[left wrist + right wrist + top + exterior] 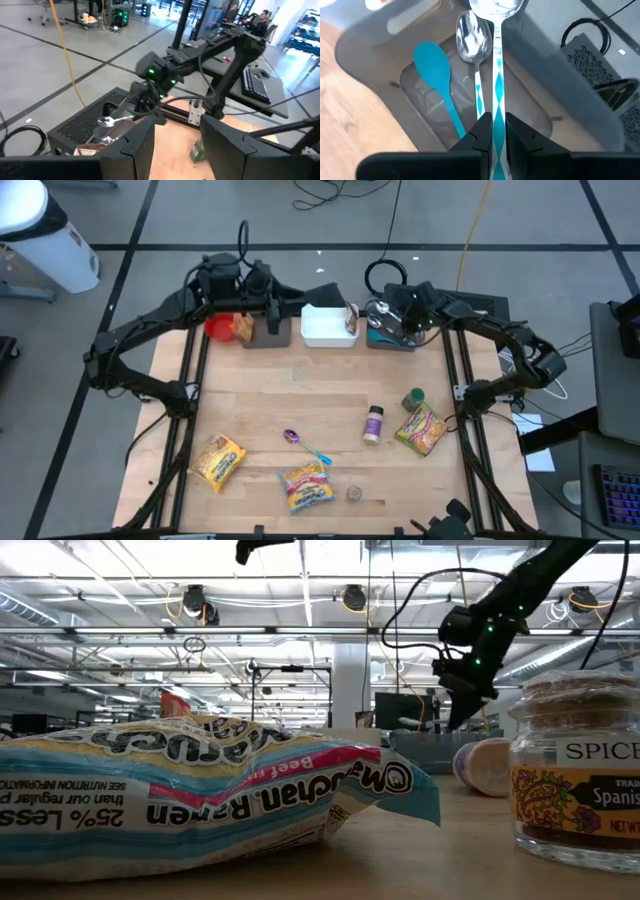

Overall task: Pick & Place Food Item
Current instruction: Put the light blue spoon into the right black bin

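Note:
My right gripper is at the table's far right, over a grey bin, and is shut on a metal spoon with a teal-and-white handle. In the bin lie another metal spoon and a blue spoon. My left gripper is open and empty at the far middle, high up by the white bin. Ramen packets lie flat on the table. My right gripper pinches the spoon's patterned handle between its two fingers. The spoon lies along the fingers, and its bowl sticks out past the fingertips. It is lifted clear above the bin; in the left wrist view it stands out roughly level.
A red bin with a packet and a white bin stand along the far edge. A spice jar, a green jar, a purple-bowled spoon and a small glass jar lie on the near half.

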Motion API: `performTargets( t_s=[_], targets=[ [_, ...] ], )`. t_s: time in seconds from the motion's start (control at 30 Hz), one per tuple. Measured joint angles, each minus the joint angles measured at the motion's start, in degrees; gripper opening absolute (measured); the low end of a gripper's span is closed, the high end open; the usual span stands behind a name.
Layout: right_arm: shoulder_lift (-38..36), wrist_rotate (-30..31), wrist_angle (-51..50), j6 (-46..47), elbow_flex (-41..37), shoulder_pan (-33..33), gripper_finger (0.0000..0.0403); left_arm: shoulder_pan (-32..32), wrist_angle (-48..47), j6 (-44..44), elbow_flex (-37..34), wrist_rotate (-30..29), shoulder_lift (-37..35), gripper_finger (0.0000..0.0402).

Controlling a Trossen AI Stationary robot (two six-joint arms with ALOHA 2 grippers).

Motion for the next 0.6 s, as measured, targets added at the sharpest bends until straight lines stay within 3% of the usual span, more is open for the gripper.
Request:
performTargets(
  t_s=[0.6],
  targets=[
    [3.9, -1.4, 5.9, -2.7, -3.9, 0.7, 0.0018, 1.6, 0.0, -0.8, 0.0, -0.1, 0.0, 0.0168]
  ],
)
